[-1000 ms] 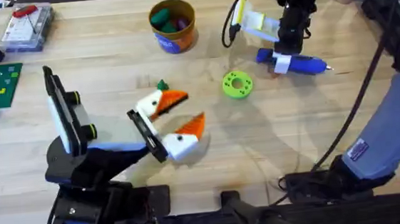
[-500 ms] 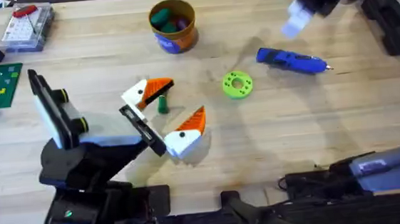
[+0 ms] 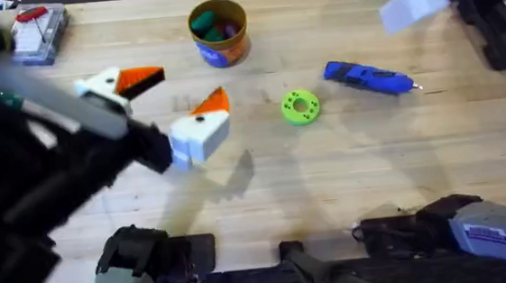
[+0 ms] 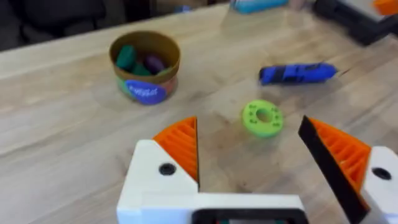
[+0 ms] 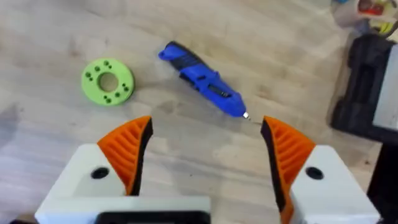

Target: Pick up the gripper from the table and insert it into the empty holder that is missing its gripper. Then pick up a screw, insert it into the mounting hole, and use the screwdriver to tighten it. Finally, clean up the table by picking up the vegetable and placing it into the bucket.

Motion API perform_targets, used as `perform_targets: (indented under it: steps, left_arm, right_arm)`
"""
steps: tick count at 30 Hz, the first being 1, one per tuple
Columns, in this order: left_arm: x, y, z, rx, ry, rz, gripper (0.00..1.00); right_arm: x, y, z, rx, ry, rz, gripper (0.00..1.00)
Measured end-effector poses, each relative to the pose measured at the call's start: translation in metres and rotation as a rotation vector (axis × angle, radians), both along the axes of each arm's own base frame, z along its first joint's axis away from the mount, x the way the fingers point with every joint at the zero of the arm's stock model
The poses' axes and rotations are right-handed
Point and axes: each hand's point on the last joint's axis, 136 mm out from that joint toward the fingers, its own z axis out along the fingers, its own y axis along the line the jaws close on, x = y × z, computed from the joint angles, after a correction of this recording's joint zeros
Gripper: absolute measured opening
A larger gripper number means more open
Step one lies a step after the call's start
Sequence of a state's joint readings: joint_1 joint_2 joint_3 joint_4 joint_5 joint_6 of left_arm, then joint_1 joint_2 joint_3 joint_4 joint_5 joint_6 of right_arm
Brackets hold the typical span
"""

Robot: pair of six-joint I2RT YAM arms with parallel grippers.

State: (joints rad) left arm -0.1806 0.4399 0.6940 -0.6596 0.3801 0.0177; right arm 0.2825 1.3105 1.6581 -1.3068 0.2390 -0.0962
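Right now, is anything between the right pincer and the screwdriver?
Nothing visible. In the right wrist view the open right pincer looks down on the screwdriver across bare table; the green disc lies off to one side.

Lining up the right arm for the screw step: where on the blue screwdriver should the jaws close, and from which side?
Grip the screwdriver on its thick body near the middle, coming straight down with the right gripper, open, turned so its jaws close across the barrel. It lies flat on the table with bare wood either side, thin metal tip away from the green disc; avoid that tip.
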Motion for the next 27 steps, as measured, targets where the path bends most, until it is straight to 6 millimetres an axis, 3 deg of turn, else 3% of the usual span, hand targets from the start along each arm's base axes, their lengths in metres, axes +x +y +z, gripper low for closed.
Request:
perform_targets:
  steps: [4, 10, 18, 26, 27]
  left_arm:
    - [0.010, 0.005, -0.009, 0.068, 0.158, 0.030, 0.986]
    - [0.024, 0.020, -0.031, 0.180, 0.374, 0.099, 0.986]
    - [0.040, 0.028, -0.081, 0.294, 0.593, 0.122, 0.986]
    - [0.061, 0.027, -0.145, 0.360, 0.810, 0.114, 0.986]
    - [0.061, 0.027, -0.145, 0.360, 0.810, 0.114, 0.986]
  right_arm:
    - [-0.016, 0.005, -0.008, 0.016, 0.063, -0.032, 0.995]
    - [-0.021, 0.013, -0.029, 0.056, 0.090, -0.053, 0.995]
    - [-0.046, 0.006, -0.072, 0.072, 0.143, -0.109, 0.995]
    - [-0.058, 0.002, -0.060, 0.110, 0.077, -0.121, 0.995]
    - [-0.058, 0.002, -0.060, 0.110, 0.077, -0.121, 0.995]
